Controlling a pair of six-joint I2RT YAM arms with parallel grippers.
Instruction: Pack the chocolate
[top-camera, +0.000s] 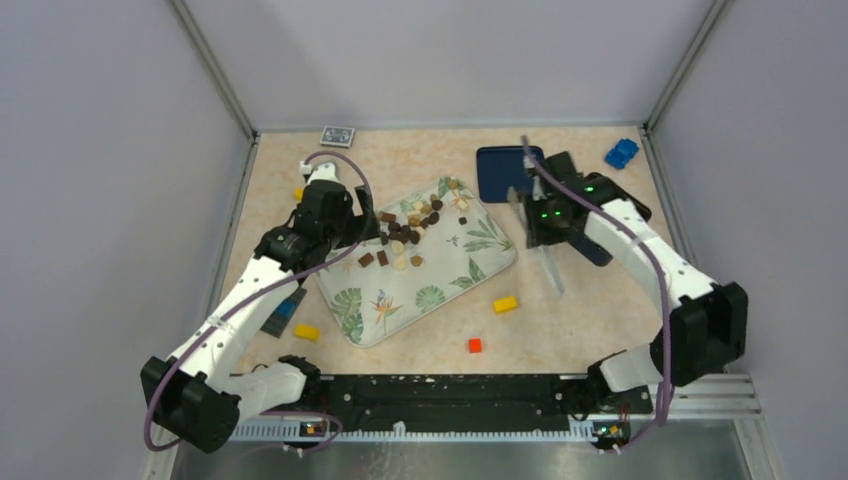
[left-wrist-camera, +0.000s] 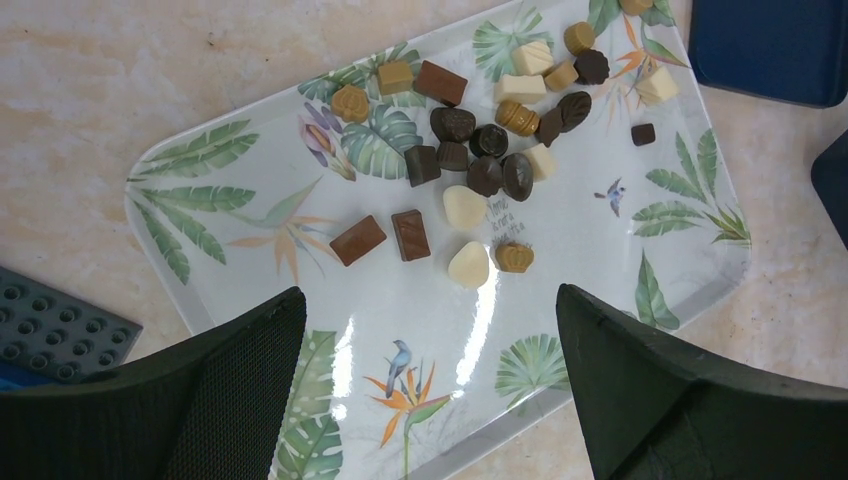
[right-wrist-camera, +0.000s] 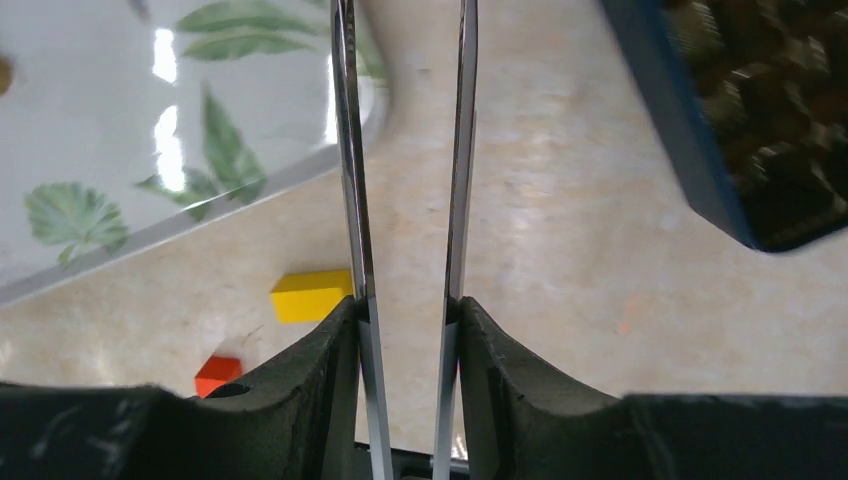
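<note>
**Operator:** What was on my left?

**Observer:** Your left gripper (left-wrist-camera: 428, 300) hung over the left edge of the leaf-printed tray (left-wrist-camera: 600, 260). Its fingers were spread as wide as they go, with nothing between them. Only its wrist camera showed the grey studded baseplate (left-wrist-camera: 50, 335) clearly, just off the tray's left edge. From above, your arm covered most of it.

**Operator:** And the chocolate?

**Observer:** The chocolate (left-wrist-camera: 487, 150) lay loose on the tray, bunched toward its far half, with a few pieces scattered apart. From above you got brown and cream specks. The left wrist view showed the pieces as dark, light brown and cream, some square and some round.

**Operator:** What lay around the tray?

**Observer:** The overhead view showed a yellow brick (top-camera: 306, 332) by the tray's near left corner. A second yellow brick (top-camera: 505, 304) and a red brick (top-camera: 474, 345) sat on the table off its near right side. A flat navy piece (top-camera: 505, 172) lay just past its far right corner. A blue brick (top-camera: 621, 153) sat well apart at the far right.

**Operator:** And my right side?

**Observer:** Your right gripper (right-wrist-camera: 405, 310) was clamped on metal tweezers (right-wrist-camera: 355, 150), one finger against each blade, and the blades stood apart. Their tips ran out of the wrist picture. From above they were too thin to tell whether they held anything, and they hung over bare table right of the tray. Only the right wrist view showed inside the navy box (right-wrist-camera: 670, 110) beside them: a dark insert, too blurred to read.
</note>
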